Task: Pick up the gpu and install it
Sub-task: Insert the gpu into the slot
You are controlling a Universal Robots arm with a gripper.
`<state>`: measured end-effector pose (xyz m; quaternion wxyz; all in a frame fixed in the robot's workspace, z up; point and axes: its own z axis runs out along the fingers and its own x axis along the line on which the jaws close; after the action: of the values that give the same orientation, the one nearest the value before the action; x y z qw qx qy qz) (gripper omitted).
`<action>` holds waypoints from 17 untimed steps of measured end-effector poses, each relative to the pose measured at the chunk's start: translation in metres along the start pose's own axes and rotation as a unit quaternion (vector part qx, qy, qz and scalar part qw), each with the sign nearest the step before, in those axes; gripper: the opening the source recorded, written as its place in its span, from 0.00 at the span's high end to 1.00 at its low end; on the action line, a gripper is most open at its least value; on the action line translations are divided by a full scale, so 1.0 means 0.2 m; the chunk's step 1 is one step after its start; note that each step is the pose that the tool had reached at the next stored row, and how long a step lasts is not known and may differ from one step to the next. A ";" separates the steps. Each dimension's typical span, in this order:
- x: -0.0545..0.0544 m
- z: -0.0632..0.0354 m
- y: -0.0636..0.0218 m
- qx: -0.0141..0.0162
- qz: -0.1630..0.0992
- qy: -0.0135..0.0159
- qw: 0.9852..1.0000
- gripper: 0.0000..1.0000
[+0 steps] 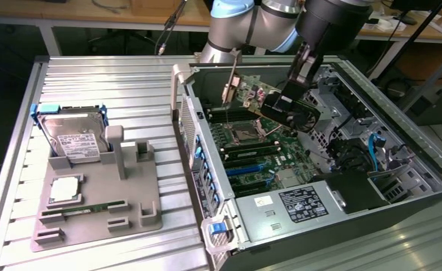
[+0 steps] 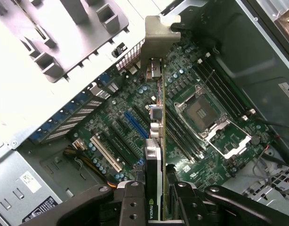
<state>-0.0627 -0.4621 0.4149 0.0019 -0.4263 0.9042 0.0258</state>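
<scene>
An open computer case [image 1: 200, 121] [image 2: 257, 56] is seen lying on a ribbed metal table [image 1: 115, 84]. Inside the case, a green motherboard [image 1: 260, 161] [image 2: 130, 127] is laid flat, with a square silver chip socket [image 1: 250, 134] [image 2: 201, 113] near its middle. A silver-grey power box [image 1: 300, 206] is fitted at the near end of the case. The gpu [image 1: 252, 93] [image 2: 154, 155] is held up in the air over the motherboard, inside the open case, tilted, and is not pushed into a slot. It is pinched between the fingers of the gripper [image 1: 281, 103] [image 2: 156, 202], which is clamped tight on it; in the wrist view the card is seen edge-on, with its silver end plate at the far end. On the exterior view's left, a grey tray [image 1: 130, 212] is set on the table beside the case. A silver hard drive [image 1: 74, 141] is stood up in the tray's far slot, a flat silver square part [image 1: 64, 189] is laid in a pocket, and a thin green memory stick [image 1: 85, 210] is laid in a groove. A small green mark that looks like the NVIDIA name can be made out on the gpu's edge in the wrist view. White and black labels are stuck on the power box and a white one on the hard drive, but their writing cannot be read.
</scene>
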 end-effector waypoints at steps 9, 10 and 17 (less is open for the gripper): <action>0.00 0.000 0.000 0.000 -0.016 0.001 1.000 0.73; 0.00 0.000 0.000 0.000 -0.016 0.001 1.000 0.73; 0.00 0.000 0.000 0.000 -0.017 0.001 1.000 0.73</action>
<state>-0.0627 -0.4621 0.4149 0.0014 -0.4419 0.8967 0.0258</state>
